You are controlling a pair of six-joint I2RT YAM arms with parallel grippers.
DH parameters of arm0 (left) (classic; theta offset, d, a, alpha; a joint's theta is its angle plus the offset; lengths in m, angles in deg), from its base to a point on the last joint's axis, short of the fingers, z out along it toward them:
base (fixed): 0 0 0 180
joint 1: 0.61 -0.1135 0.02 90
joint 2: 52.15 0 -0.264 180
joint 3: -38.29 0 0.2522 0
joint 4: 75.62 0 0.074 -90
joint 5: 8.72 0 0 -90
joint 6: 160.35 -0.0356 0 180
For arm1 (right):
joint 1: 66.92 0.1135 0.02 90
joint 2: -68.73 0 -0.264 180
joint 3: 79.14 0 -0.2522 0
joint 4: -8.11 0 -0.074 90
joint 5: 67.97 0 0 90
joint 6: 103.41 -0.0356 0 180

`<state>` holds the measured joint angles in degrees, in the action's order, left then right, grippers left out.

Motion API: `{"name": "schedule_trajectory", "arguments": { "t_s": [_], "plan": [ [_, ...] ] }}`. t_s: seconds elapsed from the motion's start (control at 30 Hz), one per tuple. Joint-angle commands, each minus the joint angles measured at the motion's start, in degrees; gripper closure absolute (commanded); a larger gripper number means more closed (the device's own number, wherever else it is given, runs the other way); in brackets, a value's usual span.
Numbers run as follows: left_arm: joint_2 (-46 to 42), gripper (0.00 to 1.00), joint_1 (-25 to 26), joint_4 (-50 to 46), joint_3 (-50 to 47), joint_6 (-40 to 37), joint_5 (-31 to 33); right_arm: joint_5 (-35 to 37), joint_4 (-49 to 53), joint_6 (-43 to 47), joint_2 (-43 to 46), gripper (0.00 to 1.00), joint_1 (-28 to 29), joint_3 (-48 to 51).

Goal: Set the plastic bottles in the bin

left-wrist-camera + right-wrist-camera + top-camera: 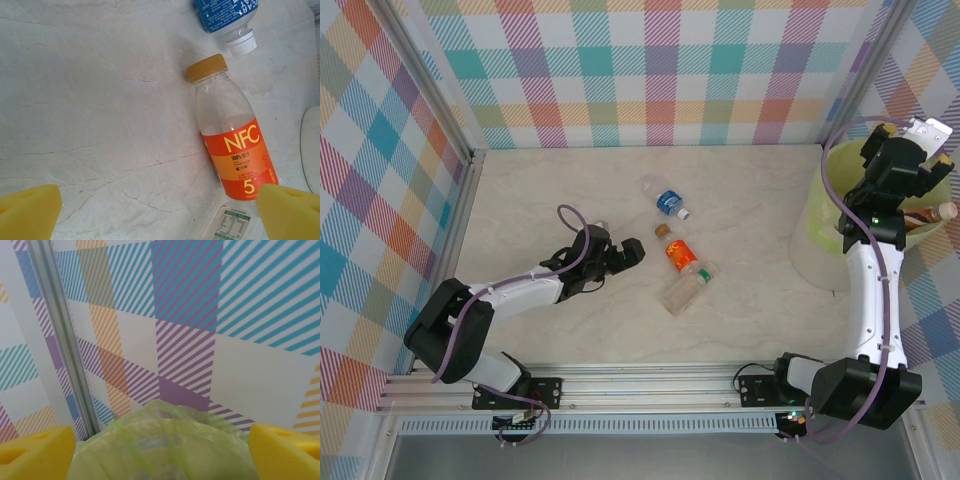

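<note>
Three plastic bottles lie mid-table. An orange-labelled bottle with a tan cap is in the middle, a blue-labelled one lies behind it, and a clear one with a white label lies in front. My left gripper is open, low over the table, just left of the orange bottle. The lime-green bin stands at the right, with a bottle inside. My right gripper hangs open over the bin's rim, with nothing between its fingers.
Checked walls close off the table at the left, back and right, with a metal post in the corner behind the bin. Bare marble tabletop stretches left of the bottles. The right arm stands beside the bin.
</note>
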<state>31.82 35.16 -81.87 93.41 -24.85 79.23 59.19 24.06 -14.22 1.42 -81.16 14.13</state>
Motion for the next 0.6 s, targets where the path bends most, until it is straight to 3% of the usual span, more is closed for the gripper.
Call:
{"name": "schedule_trajectory", "arguments": {
  "t_s": [0.0,0.27,0.4,0.57],
  "plan": [
    [0.6,0.0,-0.8,-0.8,-0.8,0.5,-0.5,2.3,0.3,0.8,0.8,0.06,-0.2,-0.7],
    [1.1,0.0,-0.8,-0.7,-0.8,0.8,-0.9,-1.8,4.6,-3.4,2.7,0.03,-0.3,-1.0],
    [1.8,0.0,-0.8,-0.5,-0.6,1.1,-1.4,-10.7,7.8,-7.5,4.2,0.0,-0.3,-1.0],
    [2.7,0.0,-0.8,-0.6,-0.1,1.2,-2.0,-26.8,10.2,-11.7,6.2,0.0,-0.2,-0.4]
  ]
}}
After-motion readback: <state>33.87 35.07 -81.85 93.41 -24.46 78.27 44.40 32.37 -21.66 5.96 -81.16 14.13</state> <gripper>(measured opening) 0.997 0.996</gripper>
